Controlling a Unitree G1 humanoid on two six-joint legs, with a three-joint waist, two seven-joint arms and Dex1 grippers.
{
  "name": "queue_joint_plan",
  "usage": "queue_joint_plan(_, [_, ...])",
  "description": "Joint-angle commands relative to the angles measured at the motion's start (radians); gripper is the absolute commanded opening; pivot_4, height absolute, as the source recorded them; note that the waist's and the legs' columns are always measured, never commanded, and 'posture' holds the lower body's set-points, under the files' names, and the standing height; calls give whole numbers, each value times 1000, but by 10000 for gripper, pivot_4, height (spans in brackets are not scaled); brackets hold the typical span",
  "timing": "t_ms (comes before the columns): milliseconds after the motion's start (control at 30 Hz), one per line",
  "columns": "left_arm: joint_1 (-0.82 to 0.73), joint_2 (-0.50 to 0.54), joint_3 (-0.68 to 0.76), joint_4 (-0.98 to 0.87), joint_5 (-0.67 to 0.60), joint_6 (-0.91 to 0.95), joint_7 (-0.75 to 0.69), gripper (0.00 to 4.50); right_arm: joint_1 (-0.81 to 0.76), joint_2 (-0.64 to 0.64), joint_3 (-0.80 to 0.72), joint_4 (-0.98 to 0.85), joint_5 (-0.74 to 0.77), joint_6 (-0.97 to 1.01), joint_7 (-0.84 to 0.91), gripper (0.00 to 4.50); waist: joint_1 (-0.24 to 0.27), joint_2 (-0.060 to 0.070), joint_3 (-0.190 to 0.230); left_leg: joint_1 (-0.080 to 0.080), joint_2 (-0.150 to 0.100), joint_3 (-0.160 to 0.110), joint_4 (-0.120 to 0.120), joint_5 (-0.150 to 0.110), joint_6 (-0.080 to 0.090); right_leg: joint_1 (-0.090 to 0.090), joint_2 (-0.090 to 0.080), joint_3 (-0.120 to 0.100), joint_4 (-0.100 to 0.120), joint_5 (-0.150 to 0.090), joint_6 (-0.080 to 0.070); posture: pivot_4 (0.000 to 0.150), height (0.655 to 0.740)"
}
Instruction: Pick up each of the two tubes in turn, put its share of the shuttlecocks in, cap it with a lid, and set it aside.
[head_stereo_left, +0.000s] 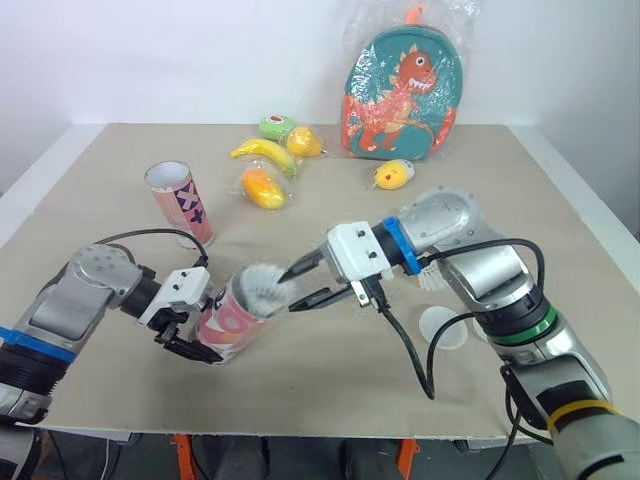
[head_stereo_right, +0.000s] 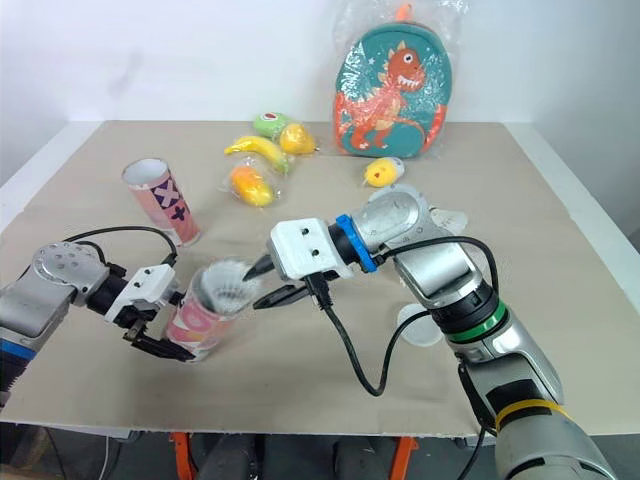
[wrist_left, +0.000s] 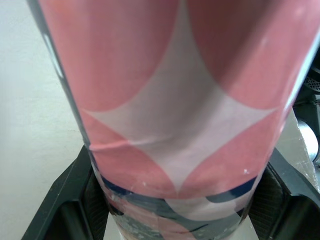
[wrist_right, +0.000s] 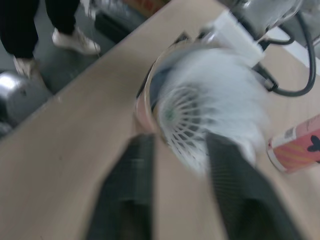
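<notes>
Found pink tube (head_stereo_left: 232, 325) clamped across its body in left gripper (head_stereo_left: 190, 338), low over the surface (head_stereo_left: 120, 170) near the front edge. Tilted, mouth toward the right arm. Cannot tell whether its base touches down.

Noted one shuttlecock (head_stereo_left: 262, 285) seated in that mouth, cork end inward, white feather skirt standing proud of the rim.

Found right gripper (head_stereo_left: 292, 291) spread, pinching nothing, tips just beside the skirt.

Located second tube (head_stereo_left: 181, 203) upright and open, well behind and to the left. White lid (head_stereo_left: 443, 328) flat beside the right forearm.

Step in hand, by judgement: seating the shuttlecock deeper. Early in the task, with neither tube capped.

To do it well:
- Hold the tube at a fixed tilt, with no twisting at the left wrist.
- Line the right fingers up with the tube axis before pushing.
- Press evenly on the skirt rim, never sideways against the feathers.
- Push slowly. Expect feathers to crumple or catch on the rim, and the wall to give under a hard clamp.
- Stop once the skirt sits below the rim, leaving room for the lid.
</notes>
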Motion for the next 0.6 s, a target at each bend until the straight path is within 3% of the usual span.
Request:
queue_joint_plan(33, [-10, -15, -38, 2, 15, 4, 2, 30621, -14, -13, -117, -42, 122, 97, -13, 32357, 1, 0, 0, 0, 0, 0, 0, 0, 0, 0, 0, 0, 0, 0, 0, 1500, 7347])
queue_joint_plan(200, [-19, -14, -47, -1, 13, 8, 2, 30621, 79, -60, -258, -130, 195, 169, -114, 32357, 6, -1, 0, 0, 0, 0, 0, 0, 0, 0, 0, 0, 0, 0, 0, 1500, 7347])
queue_joint_plan(333, [-18, -8, -49, -10, 6, 10, 2, 30621, 414, -123, -571, -388, 368, 328, -321, 32357, 21, -4, 0, -3, -1, -3, -1, -1, -1, 1, 0, -1, 0, -2, -3, 1500, 7347])
queue_joint_plan(433, [-24, 2, -58, 0, -2, 4, 2, 30621, 716, -117, -756, -541, 416, 394, -457, 32357, 20, -3, -1, -5, -2, -3, -1, -4, -1, 3, 0, -1, 0, -1, 1, 1500, 7347])
queue_joint_plan(600, [-57, -3, -92, 29, -8, -9, 2, 30621, 1027, -56, -873, -631, 360, 377, -634, 32357, 15, -3, -1, -3, -1, -4, -1, -4, -1, 4, 2, -2, 1, -6, 1, 1500, 7347])
